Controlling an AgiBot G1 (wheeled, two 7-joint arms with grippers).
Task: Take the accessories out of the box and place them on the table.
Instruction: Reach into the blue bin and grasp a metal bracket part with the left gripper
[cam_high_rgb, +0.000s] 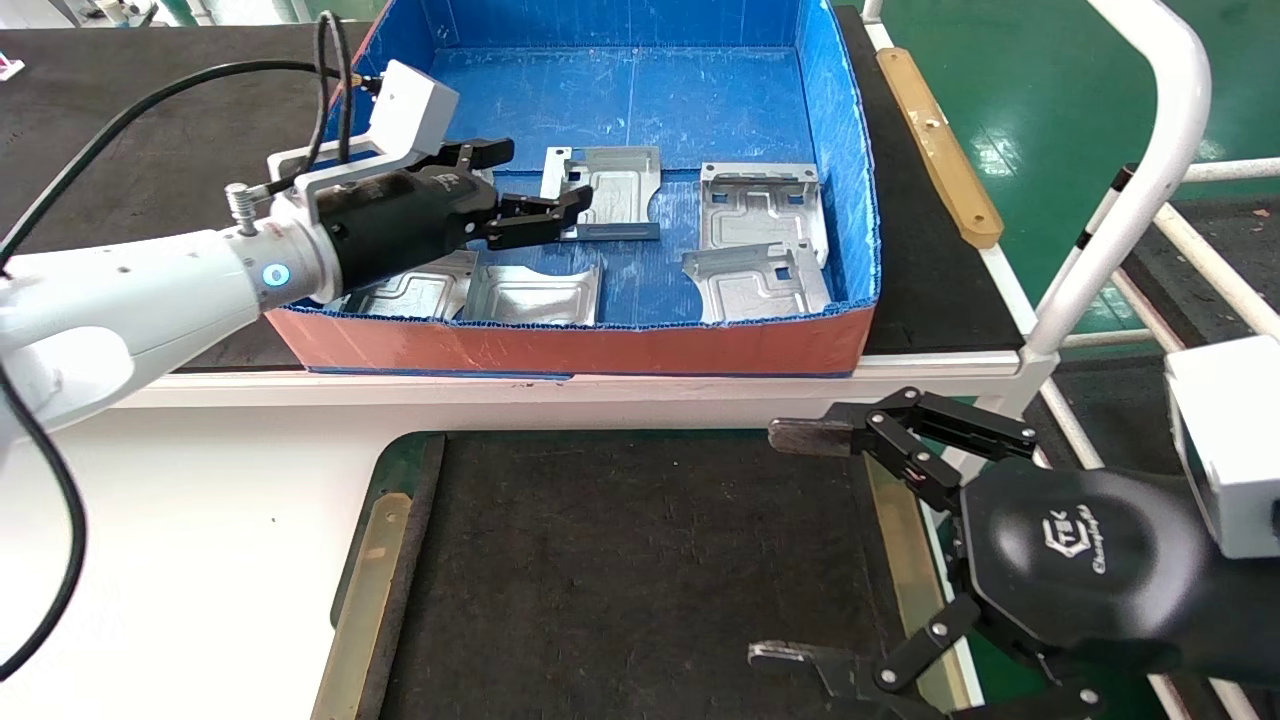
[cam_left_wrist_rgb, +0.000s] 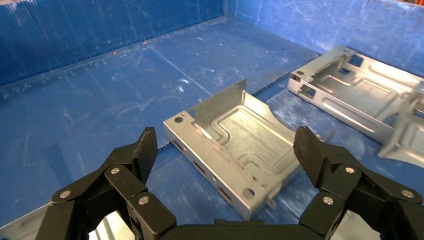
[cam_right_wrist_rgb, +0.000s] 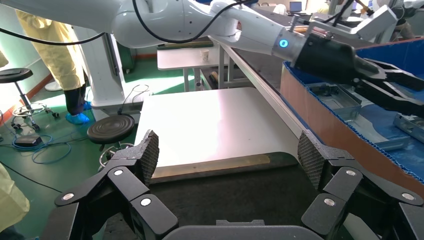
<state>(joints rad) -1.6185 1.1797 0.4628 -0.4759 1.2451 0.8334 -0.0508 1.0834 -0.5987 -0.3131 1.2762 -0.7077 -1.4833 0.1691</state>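
The box (cam_high_rgb: 600, 352), blue inside and orange-red outside, stands on the black bench and holds several silver accessories. One plate (cam_high_rgb: 615, 185) lies mid-box. Two plates (cam_high_rgb: 762, 205) (cam_high_rgb: 760, 285) lie at the right, and two (cam_high_rgb: 535, 295) (cam_high_rgb: 420, 295) by the front wall, one partly hidden by my left arm. My left gripper (cam_high_rgb: 540, 178) is open and empty inside the box, just above the mid plate. In the left wrist view the gripper (cam_left_wrist_rgb: 227, 147) straddles that plate (cam_left_wrist_rgb: 240, 150) without touching it. My right gripper (cam_high_rgb: 780, 545) is open and empty over the table's black mat (cam_high_rgb: 620, 560).
Tan wooden strips (cam_high_rgb: 365, 590) edge the mat. A white tabletop (cam_high_rgb: 200, 500) lies to the left. A white tube frame (cam_high_rgb: 1150, 150) stands at the right. Another tan strip (cam_high_rgb: 940, 140) lies on the bench right of the box. The right wrist view shows stools (cam_right_wrist_rgb: 110, 130) on the floor.
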